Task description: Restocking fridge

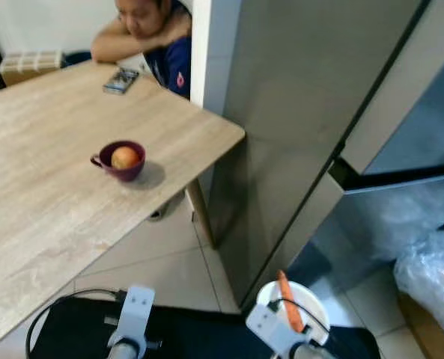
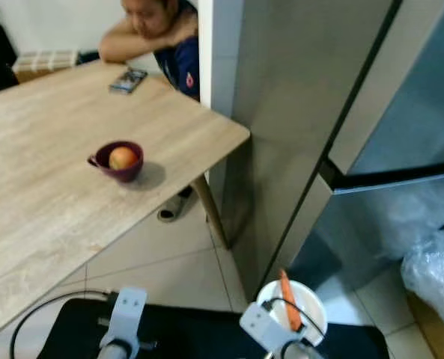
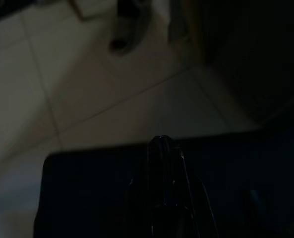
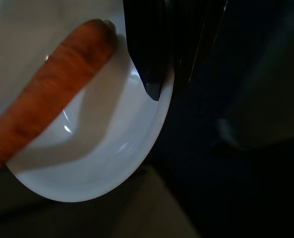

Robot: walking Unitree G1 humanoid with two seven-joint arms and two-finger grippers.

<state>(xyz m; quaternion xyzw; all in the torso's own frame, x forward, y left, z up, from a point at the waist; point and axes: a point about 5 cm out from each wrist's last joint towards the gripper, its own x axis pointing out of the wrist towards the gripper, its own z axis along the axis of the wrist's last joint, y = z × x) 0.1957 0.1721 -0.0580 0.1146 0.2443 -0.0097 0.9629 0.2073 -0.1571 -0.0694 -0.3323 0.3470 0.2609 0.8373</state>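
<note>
A white bowl (image 1: 309, 301) with an orange carrot (image 1: 286, 298) in it hangs low in front of me, over the tiled floor by the foot of the tall grey fridge (image 1: 304, 112). My right gripper (image 4: 164, 89) is shut on the bowl's rim (image 4: 156, 129), one black finger inside and one outside, with the carrot (image 4: 47, 84) lying beside it. On the wooden table (image 1: 42, 194) to my left stands a maroon cup (image 1: 121, 161) holding a round orange fruit (image 1: 124, 157). My left gripper (image 3: 160, 146) hangs low in the shade, its fingers together and holding nothing.
A person (image 1: 158, 34) leans on the far end of the table, next to a phone (image 1: 120, 80). Clear plastic bags (image 1: 431, 277) lie at the lower right, under a dark horizontal bar (image 1: 401, 179). A table leg (image 1: 201, 213) and a shoe (image 1: 162, 212) stand on the tiles.
</note>
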